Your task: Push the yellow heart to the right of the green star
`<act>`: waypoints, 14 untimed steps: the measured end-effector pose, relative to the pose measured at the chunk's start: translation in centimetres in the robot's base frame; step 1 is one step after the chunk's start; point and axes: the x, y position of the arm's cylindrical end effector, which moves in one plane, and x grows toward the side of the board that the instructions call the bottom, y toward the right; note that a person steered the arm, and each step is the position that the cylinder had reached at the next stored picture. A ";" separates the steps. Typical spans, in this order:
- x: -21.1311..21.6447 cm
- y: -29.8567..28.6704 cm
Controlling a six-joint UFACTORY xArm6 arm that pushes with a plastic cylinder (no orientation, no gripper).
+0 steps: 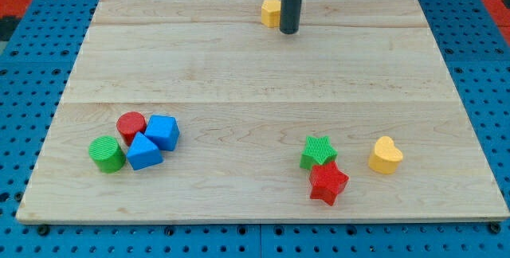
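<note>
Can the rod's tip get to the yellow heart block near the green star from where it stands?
Probably yes: my tip is at the view's top and bare wooden board lies between it and the yellow heart block.

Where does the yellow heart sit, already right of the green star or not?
Already right: the yellow heart lies apart from the green star, toward the view's right.

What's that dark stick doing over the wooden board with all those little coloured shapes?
It is a robot arm's pushing rod. My tip rests near the view's top, right beside a yellow block of unclear shape. The yellow heart already lies to the view's right of the green star, with a red star just below. A green cylinder, red cylinder and two blue blocks cluster at lower left.
</note>
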 end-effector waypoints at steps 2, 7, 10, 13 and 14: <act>-0.7 -0.9; 14.2 14.3; 27.3 15.1; 21.0 14.6; 29.7 15.0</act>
